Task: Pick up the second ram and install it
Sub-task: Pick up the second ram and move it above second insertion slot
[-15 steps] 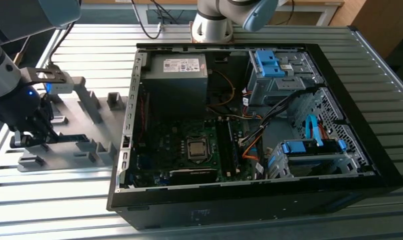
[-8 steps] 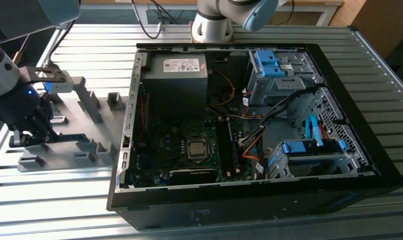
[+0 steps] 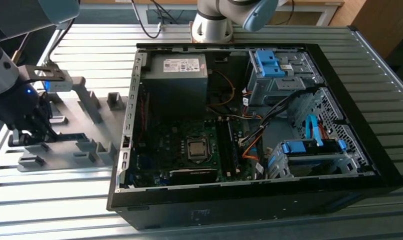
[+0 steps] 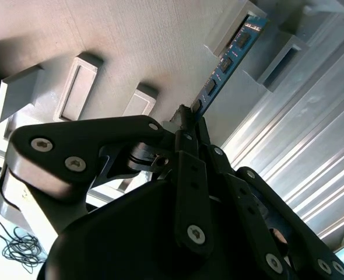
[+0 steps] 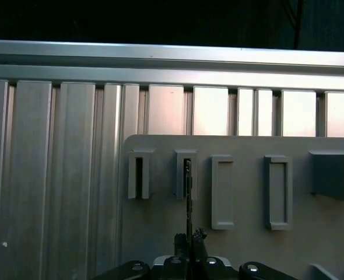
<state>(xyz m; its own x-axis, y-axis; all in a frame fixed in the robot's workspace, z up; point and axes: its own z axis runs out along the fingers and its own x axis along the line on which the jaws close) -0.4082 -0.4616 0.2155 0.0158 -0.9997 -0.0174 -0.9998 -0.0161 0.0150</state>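
Observation:
The second ram (image 4: 225, 61) is a thin blue board with black chips. Its far end is just above a grey holder block (image 4: 233, 26). In the first wrist view the ram (image 5: 188, 198) shows edge-on, reaching over a holder slot (image 5: 186, 173). My gripper (image 4: 188, 114) is shut on the stick's near end, its fingertips (image 5: 199, 236) pinching the edge. In the exterior view the gripper (image 3: 28, 136) hangs low over the grey holder plate (image 3: 68, 146) at the exterior view's left, beside the open computer case (image 3: 255, 202).
Several grey holder blocks (image 3: 95, 105) stand up from the plate. The case lies on a ribbed metal table (image 3: 48, 205), with the motherboard and its processor socket (image 3: 197, 148), a power supply (image 3: 178, 70), blue drive cages (image 3: 308, 150) and loose cables inside.

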